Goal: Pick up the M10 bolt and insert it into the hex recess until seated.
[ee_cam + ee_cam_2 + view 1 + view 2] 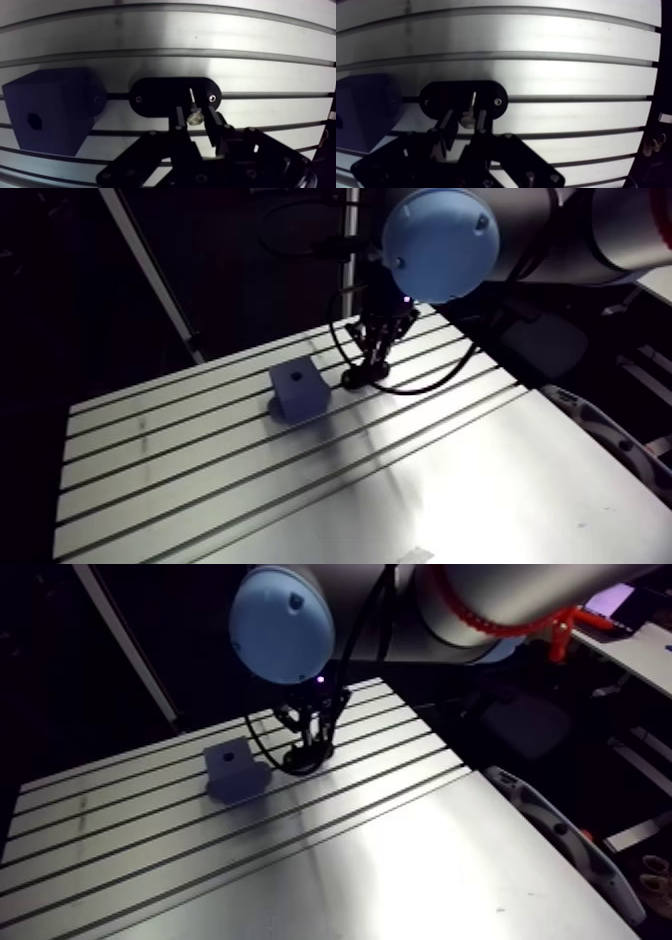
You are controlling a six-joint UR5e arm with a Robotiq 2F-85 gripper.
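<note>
Shown with end effector (195, 111) parted around the M10 bolt (194, 118) in a black holder (155, 95) toward the counter's (250, 45) far edge. Judged stiff, light, slick: best pinched across the head.

Arm (500, 604) reaches down from above; wrist joint (440, 243) sets the jaws pointing downward. Jaws stand narrowly apart, slim gaps flanking the M10 bolt (194, 118).

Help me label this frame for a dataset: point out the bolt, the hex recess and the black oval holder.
bolt (194, 118): wrist view, on its head.
hex recess (34, 121): wrist view, on the dark middle of the opening.
black oval holder (160, 95): wrist view, on its flat top face.
</note>
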